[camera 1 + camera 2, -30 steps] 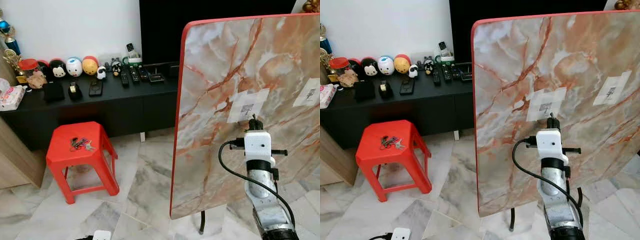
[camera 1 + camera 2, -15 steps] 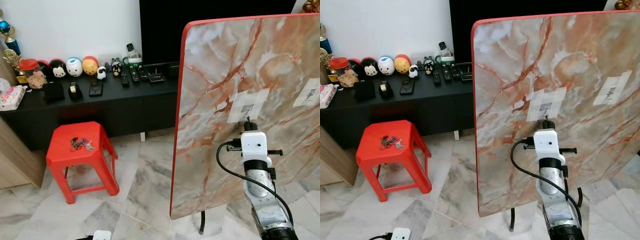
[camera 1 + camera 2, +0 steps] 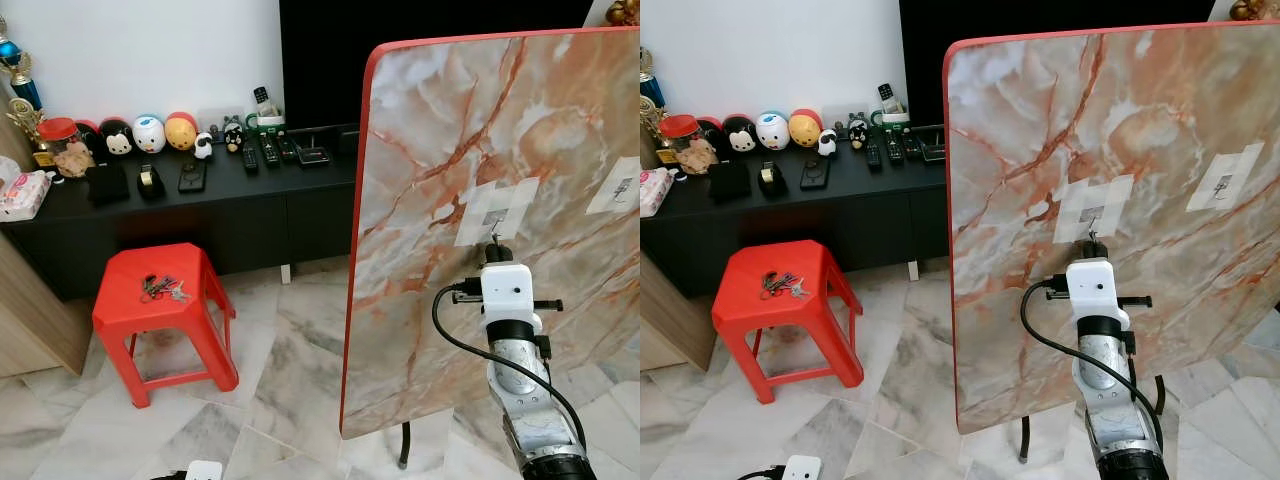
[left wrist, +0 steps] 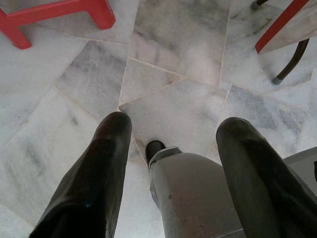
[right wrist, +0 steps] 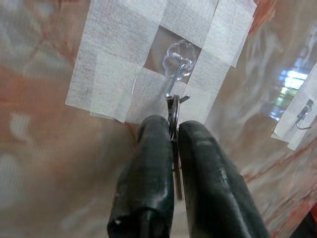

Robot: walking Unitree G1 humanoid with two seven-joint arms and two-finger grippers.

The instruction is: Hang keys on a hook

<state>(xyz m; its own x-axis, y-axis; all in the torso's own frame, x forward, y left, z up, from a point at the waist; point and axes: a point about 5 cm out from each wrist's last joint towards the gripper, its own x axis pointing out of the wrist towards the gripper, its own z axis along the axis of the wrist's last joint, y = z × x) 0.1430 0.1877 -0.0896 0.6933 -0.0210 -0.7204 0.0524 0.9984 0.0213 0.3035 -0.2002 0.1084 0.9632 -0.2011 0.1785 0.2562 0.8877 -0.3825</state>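
Observation:
A clear stick-on hook is held by white tape on the upright marble-patterned board. My right gripper is shut on a metal key ring, which stands on edge between the fingers. The ring's top meets the hook's wire tip; I cannot tell whether it is threaded on. In the eye views the right gripper sits just under that hook. My left gripper hangs open over the floor, holding nothing.
A second taped hook is further right on the board. A red stool at the left carries another bunch of keys. Behind it runs a low black cabinet with toys and remotes. The top of my left gripper shows above the marble floor.
Over the last second my right gripper shifted slightly left and lower, so the hook now shows above its fingertips. It has hardly moved in the last half second.

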